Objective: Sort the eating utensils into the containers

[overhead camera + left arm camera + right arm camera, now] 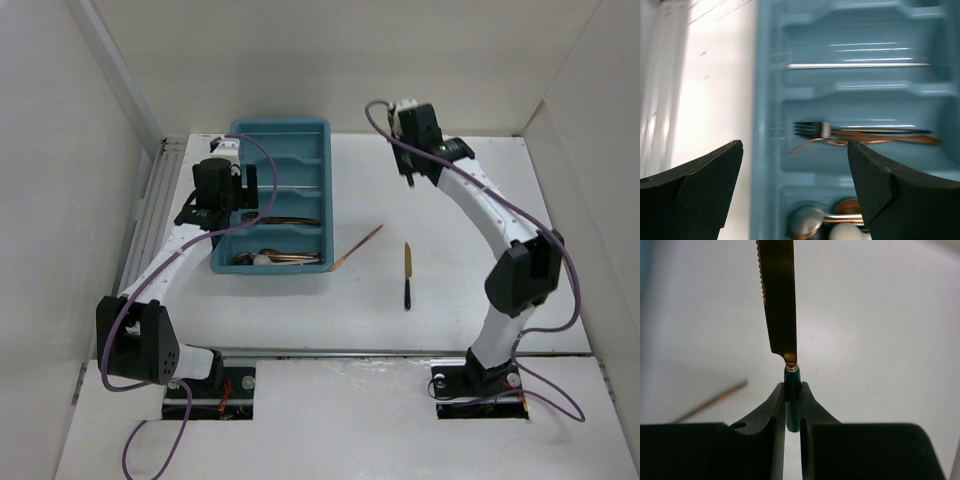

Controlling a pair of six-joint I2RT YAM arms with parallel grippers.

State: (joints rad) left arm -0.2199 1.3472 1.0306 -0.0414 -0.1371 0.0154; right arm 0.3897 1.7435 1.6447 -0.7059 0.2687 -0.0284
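Right gripper [792,388] clamps a gold knife [780,300] by its green handle, probably so the blade leads into the teal tray [280,125].
Left gripper [795,143] gapes above that tray, forks [850,134] already sorted. Only overhead shows a dark-handled knife [407,275] lying on the table [480,220] beside a copper utensil [358,248].

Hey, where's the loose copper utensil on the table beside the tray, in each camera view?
Top external: the copper utensil lies slanted on the white table, just right of the teal tray's near corner.
Left wrist: not in it.
Right wrist: a blurred copper streak at lower left, beside the right gripper shut on a green-handled knife.
Shared landmark: teal tray for top and left wrist; right gripper for top and right wrist.
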